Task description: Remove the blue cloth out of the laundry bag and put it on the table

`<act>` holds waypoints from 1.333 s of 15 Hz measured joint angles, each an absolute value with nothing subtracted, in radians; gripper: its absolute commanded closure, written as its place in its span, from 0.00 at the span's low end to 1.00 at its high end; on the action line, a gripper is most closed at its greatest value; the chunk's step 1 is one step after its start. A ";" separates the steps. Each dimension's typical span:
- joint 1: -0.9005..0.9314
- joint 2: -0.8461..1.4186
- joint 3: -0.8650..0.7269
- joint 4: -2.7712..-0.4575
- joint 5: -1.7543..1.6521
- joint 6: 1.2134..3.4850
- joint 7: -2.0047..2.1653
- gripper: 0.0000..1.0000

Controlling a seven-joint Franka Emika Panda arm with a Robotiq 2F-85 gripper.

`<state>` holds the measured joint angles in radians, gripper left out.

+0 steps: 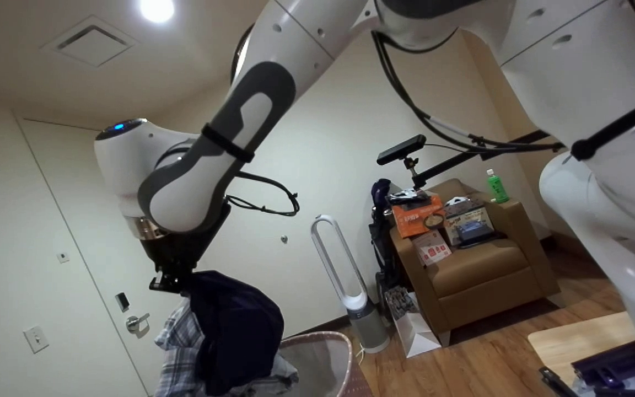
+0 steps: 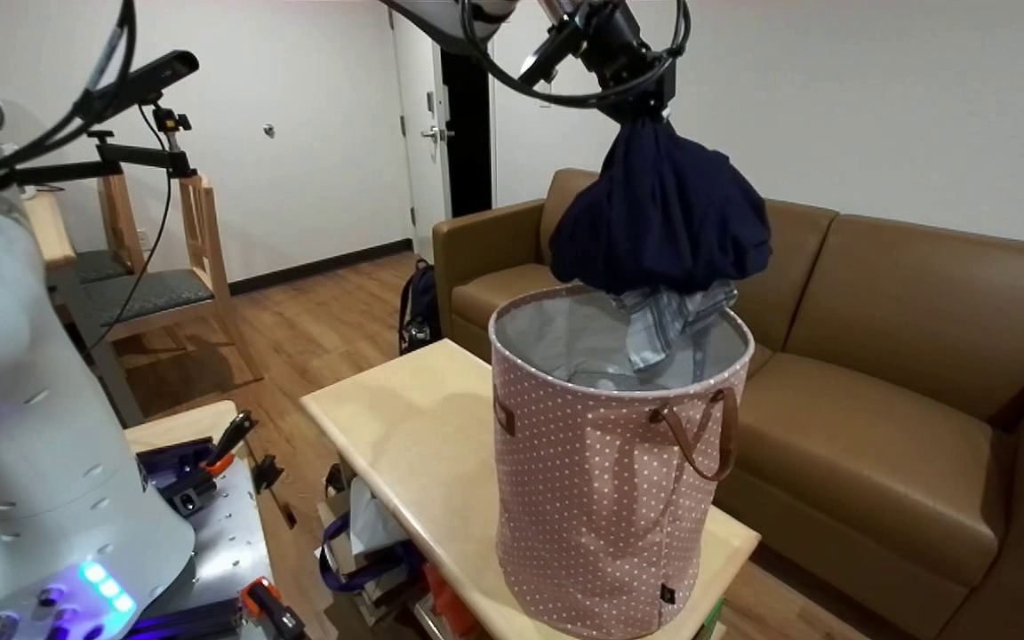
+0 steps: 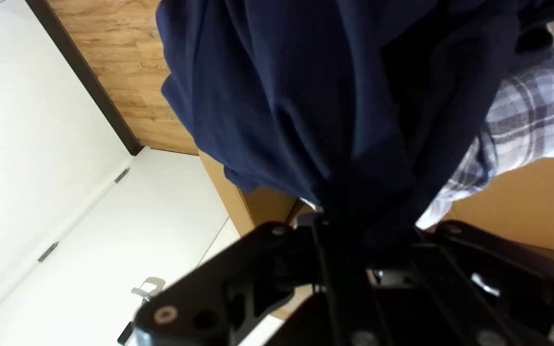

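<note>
The dark blue cloth (image 2: 663, 209) hangs bunched from my gripper (image 2: 650, 114), above the mouth of the laundry bag (image 2: 601, 498). It also shows in an exterior view (image 1: 235, 325) and fills the upper wrist view (image 3: 306, 96). My gripper in the wrist view (image 3: 368, 235) is shut on the blue cloth; the fingertips are dark and partly covered by it. A grey-blue plaid cloth (image 2: 650, 329) hangs below and beside the blue one, its lower end dipping inside the bag's rim. The pink dotted bag stands upright on the light wooden table (image 2: 405, 436). The bag's bottom is hidden.
A brown sofa (image 2: 876, 453) stands behind the table. The robot base stands by a metal plate with tools (image 2: 210, 480). A tower fan (image 1: 367, 325) and a brown armchair (image 1: 483, 275) with boxes stand near the wall. Chairs (image 2: 156, 293) are at the far side.
</note>
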<state>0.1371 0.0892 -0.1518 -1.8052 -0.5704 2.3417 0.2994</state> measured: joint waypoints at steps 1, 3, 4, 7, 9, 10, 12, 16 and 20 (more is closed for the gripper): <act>0.138 0.072 -0.148 -1.817 -0.574 2.339 0.299 0.97; 0.128 0.070 -0.143 -1.828 -0.556 2.339 0.298 0.97; 0.115 0.079 -0.134 -1.828 -0.531 2.341 0.295 0.97; 0.097 0.080 -0.111 -1.811 -0.529 2.345 0.297 0.97; 0.101 0.043 -0.081 -1.790 -0.589 2.344 0.311 0.97; 0.107 0.014 -0.060 -1.783 -0.633 2.344 0.322 0.97; 0.118 -0.045 -0.005 -1.776 -0.705 2.343 0.328 0.97; 0.156 -0.090 0.115 -1.771 -0.737 2.365 0.297 0.97; 0.186 0.011 0.172 -1.777 -0.737 2.498 0.241 0.97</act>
